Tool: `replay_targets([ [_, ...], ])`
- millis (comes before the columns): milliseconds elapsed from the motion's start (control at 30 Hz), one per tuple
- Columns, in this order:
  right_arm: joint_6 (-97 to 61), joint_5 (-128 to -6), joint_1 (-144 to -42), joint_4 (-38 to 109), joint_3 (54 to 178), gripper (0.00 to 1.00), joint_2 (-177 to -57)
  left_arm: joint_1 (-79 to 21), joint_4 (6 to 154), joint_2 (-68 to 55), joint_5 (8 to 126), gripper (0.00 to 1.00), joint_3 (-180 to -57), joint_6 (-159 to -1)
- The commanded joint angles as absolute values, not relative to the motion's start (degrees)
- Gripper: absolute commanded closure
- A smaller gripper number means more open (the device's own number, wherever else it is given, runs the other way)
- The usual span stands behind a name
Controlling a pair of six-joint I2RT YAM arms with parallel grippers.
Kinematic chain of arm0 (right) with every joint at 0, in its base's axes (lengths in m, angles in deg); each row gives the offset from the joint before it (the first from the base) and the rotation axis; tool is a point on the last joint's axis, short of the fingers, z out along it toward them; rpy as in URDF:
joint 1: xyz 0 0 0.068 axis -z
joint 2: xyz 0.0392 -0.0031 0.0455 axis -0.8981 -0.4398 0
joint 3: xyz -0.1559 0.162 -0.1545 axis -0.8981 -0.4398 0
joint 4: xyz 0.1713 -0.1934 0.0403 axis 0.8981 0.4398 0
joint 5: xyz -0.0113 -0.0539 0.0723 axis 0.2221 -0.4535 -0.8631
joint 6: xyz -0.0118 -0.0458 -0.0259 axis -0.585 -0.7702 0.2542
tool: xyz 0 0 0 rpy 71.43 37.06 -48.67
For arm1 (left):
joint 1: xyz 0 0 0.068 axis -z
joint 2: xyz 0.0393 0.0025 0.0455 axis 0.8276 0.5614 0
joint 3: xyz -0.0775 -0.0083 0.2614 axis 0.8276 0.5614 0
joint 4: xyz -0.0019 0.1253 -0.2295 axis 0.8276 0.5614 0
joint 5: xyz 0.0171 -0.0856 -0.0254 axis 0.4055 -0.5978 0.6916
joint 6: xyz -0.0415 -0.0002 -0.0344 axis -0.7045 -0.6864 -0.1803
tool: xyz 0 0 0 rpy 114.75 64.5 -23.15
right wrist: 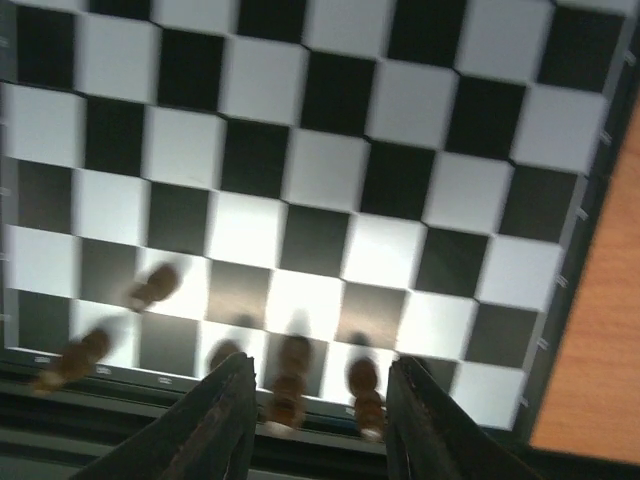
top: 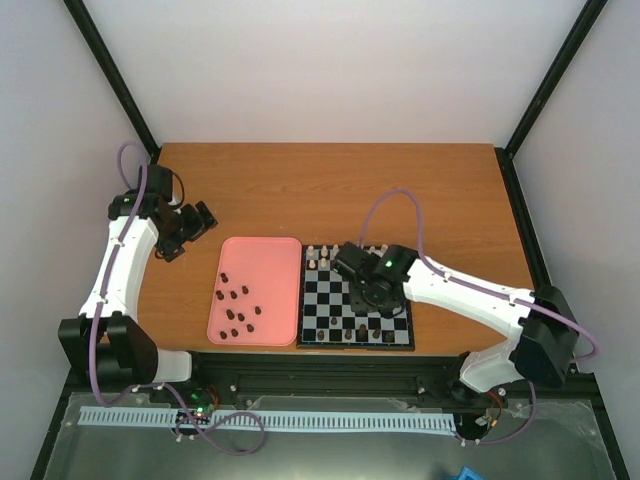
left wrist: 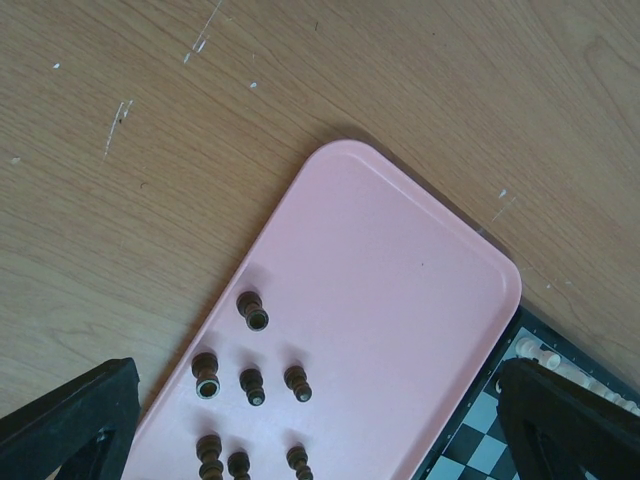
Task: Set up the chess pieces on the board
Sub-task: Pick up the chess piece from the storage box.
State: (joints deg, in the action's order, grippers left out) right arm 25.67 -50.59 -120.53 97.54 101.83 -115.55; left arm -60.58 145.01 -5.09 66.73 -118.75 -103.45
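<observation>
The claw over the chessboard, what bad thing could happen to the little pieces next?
1. The right claw moves part open well above the board, around no piece. Coming down among the brown pieces could knock one over.
2. These pieces stand on the board in its last row by the rim, so a bumped one might roll off onto the table.

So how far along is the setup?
Done: a few dark pieces on the board, near rows. In hand: nothing; the right hand moves part open over two of them. To do: about nine more sit in the pink tray; left hand open nearby.
</observation>
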Motion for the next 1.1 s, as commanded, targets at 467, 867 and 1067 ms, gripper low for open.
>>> replay_targets([
  [467, 5.03, -62.84, -128.21, 86.68, 144.41, 0.53, -150.02, -61.04, 148.01, -10.75, 69.18, 0.00, -123.25, -104.43],
  [867, 1.80, -72.42, -131.17, 88.78, 168.32, 0.52, -170.89, -60.99, 150.87, -15.45, 74.25, 0.00, -127.65, -106.39],
  [1067, 2.79, -73.67, -132.22, 89.07, 170.37, 0.52, -174.74, -61.03, 153.04, -15.63, 77.73, 0.00, -135.58, -106.41],
])
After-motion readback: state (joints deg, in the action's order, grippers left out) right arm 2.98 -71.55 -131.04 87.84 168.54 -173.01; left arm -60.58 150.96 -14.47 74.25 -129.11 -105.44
